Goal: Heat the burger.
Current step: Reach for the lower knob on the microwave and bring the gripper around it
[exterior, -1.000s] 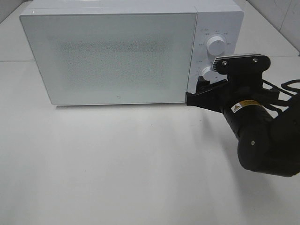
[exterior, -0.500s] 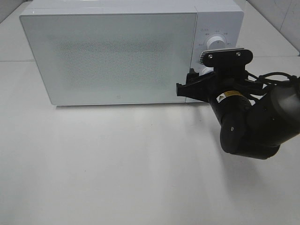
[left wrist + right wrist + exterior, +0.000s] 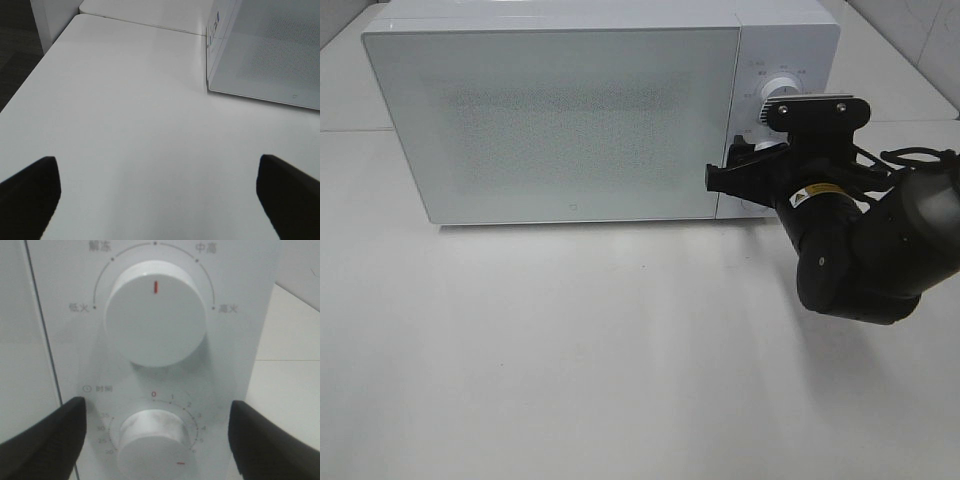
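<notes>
Microwave (image 3: 560,110) shut, contents hidden; right tool (image 3: 157,440) gapes either side of lower dial (image 3: 150,450), left tool (image 3: 159,195) wide apart.

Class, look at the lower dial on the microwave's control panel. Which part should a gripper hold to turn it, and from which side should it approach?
Grip the lower dial by its round side wall, one finger on each opposite side. Come straight at the front of the panel, since the dial sticks out from it as a short cylinder. The open right gripper faces it that way.
</notes>
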